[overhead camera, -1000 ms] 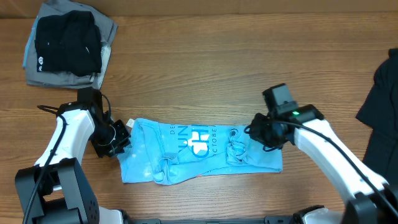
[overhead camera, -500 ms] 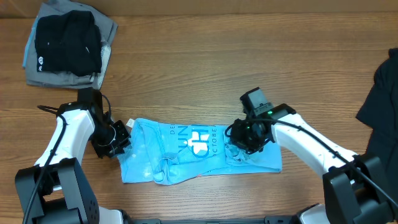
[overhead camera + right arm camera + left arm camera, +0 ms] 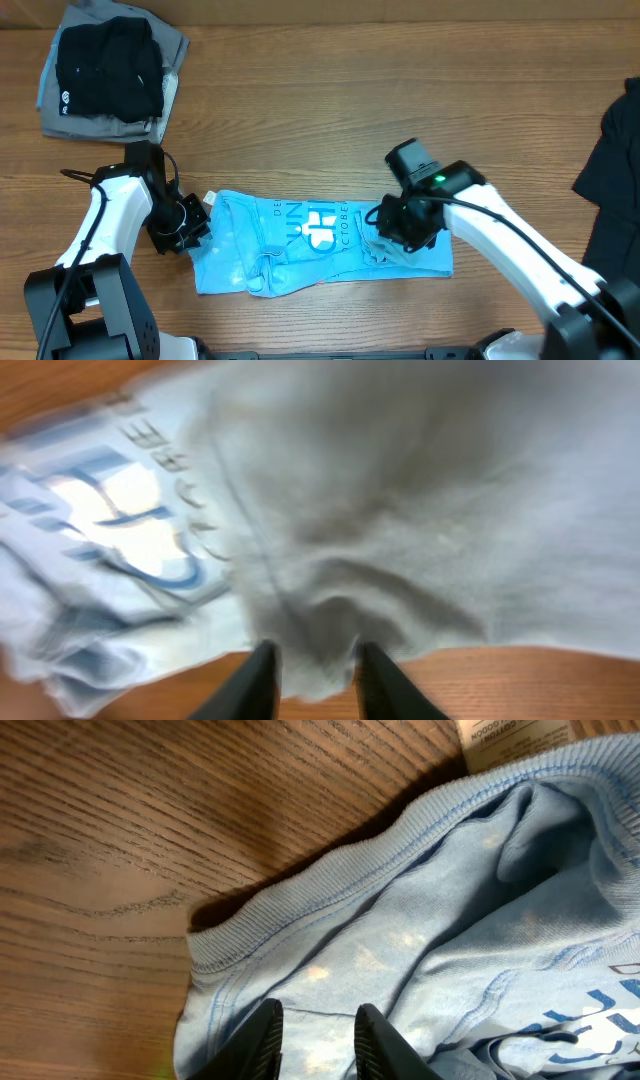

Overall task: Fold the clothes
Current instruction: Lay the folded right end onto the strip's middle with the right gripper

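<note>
Reaching in from the near-left corner, the left arm bends at its elbow and brings the left gripper [image 3: 186,224] down at the left end of the light blue T-shirt [image 3: 320,245], right by the ribbed collar [image 3: 330,885] and a small white label [image 3: 211,197]. In the left wrist view its fingers [image 3: 262,1032] stand a narrow gap apart with the shirt cloth lying flat between them. Whether they pinch it or only rest on it I cannot tell. The right arm comes in from the near-right corner in a long slant, wrist turned inward, so that the right gripper [image 3: 392,226] moves above the shirt's right part, just right of the white print [image 3: 322,226]. The right wrist view is blurred, yet a bunched ridge of pale cloth appears to rise between the two narrow-set fingers [image 3: 258,678], and they are opening. The T-shirt lies near the front edge of the wooden table [image 3: 350,120], folded into a long band. Its long axis runs left to right, with the collar end to the left and the print facing up. A stack of folded black and grey garments [image 3: 108,70] sits at the far-left corner, and a dark garment [image 3: 615,170] lies at the right edge — both well apart from the shirt.
</note>
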`<state>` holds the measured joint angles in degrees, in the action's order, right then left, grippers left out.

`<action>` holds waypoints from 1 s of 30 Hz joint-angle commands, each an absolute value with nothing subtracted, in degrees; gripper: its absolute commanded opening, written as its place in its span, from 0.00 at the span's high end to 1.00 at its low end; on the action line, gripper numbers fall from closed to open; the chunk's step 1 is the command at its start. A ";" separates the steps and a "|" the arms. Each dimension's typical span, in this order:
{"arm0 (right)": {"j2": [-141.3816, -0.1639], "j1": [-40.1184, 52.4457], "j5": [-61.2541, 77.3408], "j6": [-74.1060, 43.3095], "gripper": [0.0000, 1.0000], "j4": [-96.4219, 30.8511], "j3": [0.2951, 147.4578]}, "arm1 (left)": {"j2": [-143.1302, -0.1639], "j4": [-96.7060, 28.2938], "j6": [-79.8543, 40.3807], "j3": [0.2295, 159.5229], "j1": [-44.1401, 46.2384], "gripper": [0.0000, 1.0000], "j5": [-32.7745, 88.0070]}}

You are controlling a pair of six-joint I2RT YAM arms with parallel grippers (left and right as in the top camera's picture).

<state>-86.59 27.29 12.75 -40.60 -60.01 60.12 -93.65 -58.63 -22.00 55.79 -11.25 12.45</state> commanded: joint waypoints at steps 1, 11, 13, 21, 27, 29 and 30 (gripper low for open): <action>-84.14 27.64 12.58 -37.89 0.61 -60.97 61.82 | -92.88 -58.63 -20.56 56.84 -11.22 0.72 13.15; -87.55 30.63 14.81 -40.95 0.60 -54.70 54.43 | -92.88 -58.72 -20.53 56.84 -11.22 0.72 13.15; -88.33 30.63 16.95 -40.93 0.60 -52.60 52.99 | -92.88 -58.70 -20.53 56.84 -11.22 0.72 13.15; -90.89 33.41 24.95 -42.00 0.60 -44.16 47.83 | -92.88 -58.74 -20.56 56.84 -11.22 0.72 13.15; -90.89 38.15 25.17 -45.08 0.59 -42.06 47.31 | -92.88 -58.70 -20.56 56.84 -11.22 0.72 13.15; -90.89 38.63 24.58 -45.06 0.61 -41.85 47.42 | -92.88 -58.72 -20.56 56.84 -11.22 0.72 13.15; -90.87 38.61 23.99 -45.06 0.62 -42.48 47.75 | -92.88 -58.72 -20.56 56.84 -11.22 0.72 13.17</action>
<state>-90.67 38.22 23.59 -43.90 -42.22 47.68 -93.65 -58.72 -21.89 55.81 -11.25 12.45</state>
